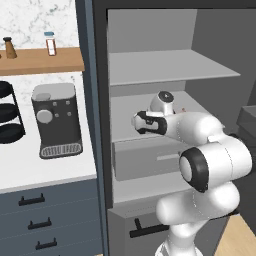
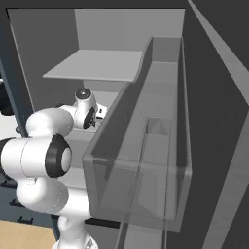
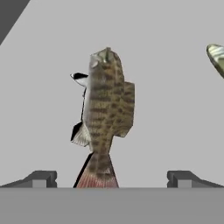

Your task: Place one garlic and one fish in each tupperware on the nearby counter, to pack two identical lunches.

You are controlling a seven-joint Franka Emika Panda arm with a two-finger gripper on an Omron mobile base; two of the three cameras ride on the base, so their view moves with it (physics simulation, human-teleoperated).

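Inside the open fridge, the robot's gripper (image 3: 111,179) hovers with fingers spread wide and empty over the brown mottled fish (image 3: 105,118) lying centred between them, a pale silvery-green fish (image 3: 216,57) off to one side, suggesting packing has barely begun.

Arm (image 2: 44,160) reaches into the open fridge toward a shelf (image 2: 97,65); translucent door bin (image 2: 146,160) sits close on its right.
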